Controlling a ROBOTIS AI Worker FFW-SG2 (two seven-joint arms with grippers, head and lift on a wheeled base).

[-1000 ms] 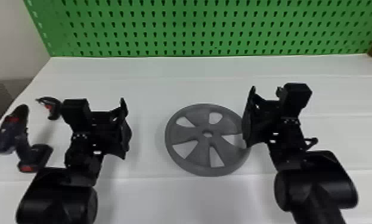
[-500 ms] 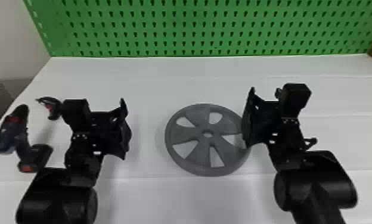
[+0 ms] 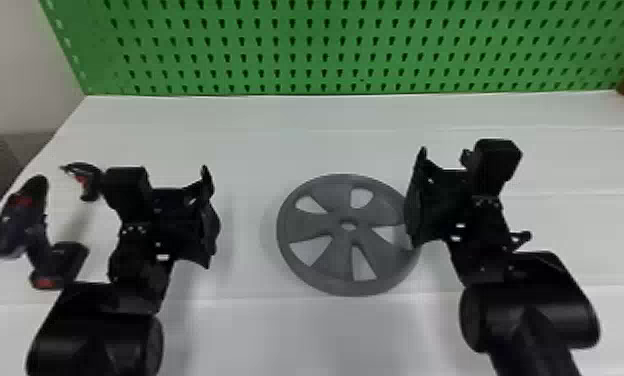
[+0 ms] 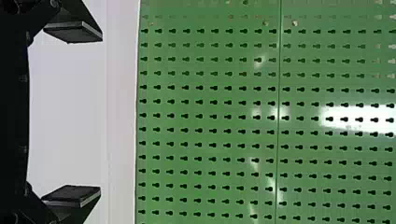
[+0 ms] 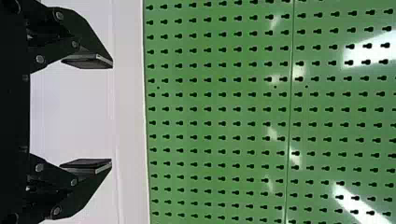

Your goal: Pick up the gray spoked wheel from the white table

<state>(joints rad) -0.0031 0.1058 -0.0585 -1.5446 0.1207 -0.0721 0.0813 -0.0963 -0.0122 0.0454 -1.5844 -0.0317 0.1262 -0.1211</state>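
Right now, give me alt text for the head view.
A gray spoked wheel lies flat on a white table between two black robot grippers, the right one overlapping its edge in view; a drill lies far left.

And there's the wheel (image 3: 308,228), gray and round, broad spokes fanning out from a small center hole, lying flat on the table (image 3: 301,340)! It sits between the jaws of the left gripper (image 3: 211,217) and those of the right gripper (image 3: 417,197), well apart from the left pair, its rim partly hidden by the right pair, no contact there.
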